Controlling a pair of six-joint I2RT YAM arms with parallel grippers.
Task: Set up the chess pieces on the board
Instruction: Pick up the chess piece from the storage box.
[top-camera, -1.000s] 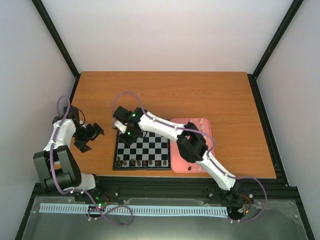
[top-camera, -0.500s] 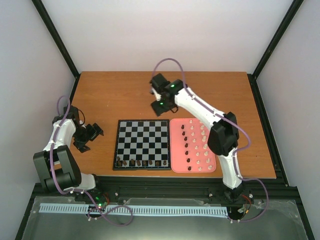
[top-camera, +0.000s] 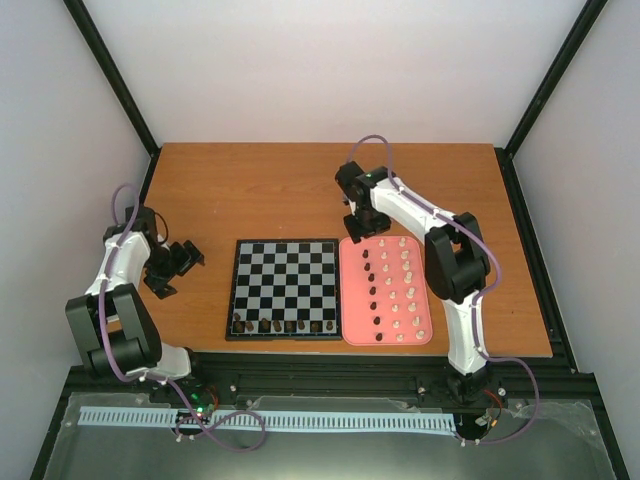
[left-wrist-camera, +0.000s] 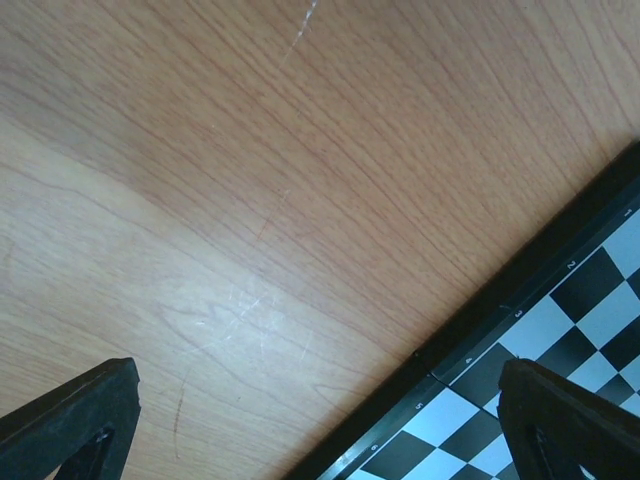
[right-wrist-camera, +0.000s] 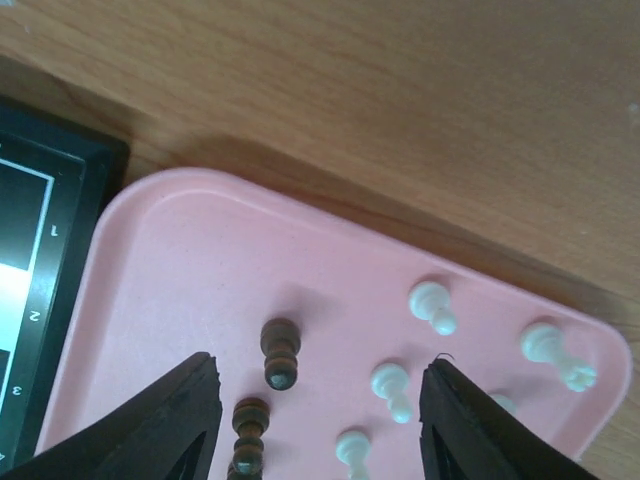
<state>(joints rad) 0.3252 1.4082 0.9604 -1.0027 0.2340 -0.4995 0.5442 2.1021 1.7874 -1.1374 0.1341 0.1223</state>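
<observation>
1. The right jaws stand clearly open with nothing between them and touch nothing. In the right wrist view they hang above the far left corner of the pink tray (right-wrist-camera: 200, 260), one finger (right-wrist-camera: 170, 425) to each side of a dark piece (right-wrist-camera: 281, 352) and a white piece (right-wrist-camera: 392, 385) below.
2. The left jaws are spread wide and hold nothing. The left wrist view shows bare table (left-wrist-camera: 250, 200) between them and the black border of the board (left-wrist-camera: 560, 330) at the right.
3. The board (top-camera: 290, 280) lies flat on the table (top-camera: 260, 190) in front of the arms, its edges square to the table's edges. The tray (top-camera: 347, 300) lies just beside its right edge, long axis running near to far.
4. A row of dark pieces (top-camera: 285, 325) fills the board's nearest rank, running left to right. One more dark piece stands at the left end of the next rank. The other squares are bare.
5. On the tray, dark pieces (top-camera: 371, 285) form a line near to far on the left side, and white pieces (top-camera: 405, 290) lie in lines on the right.
6. In the right wrist view the dark pieces' long axes run up and down the picture and the white ones slant. They stand upright.
</observation>
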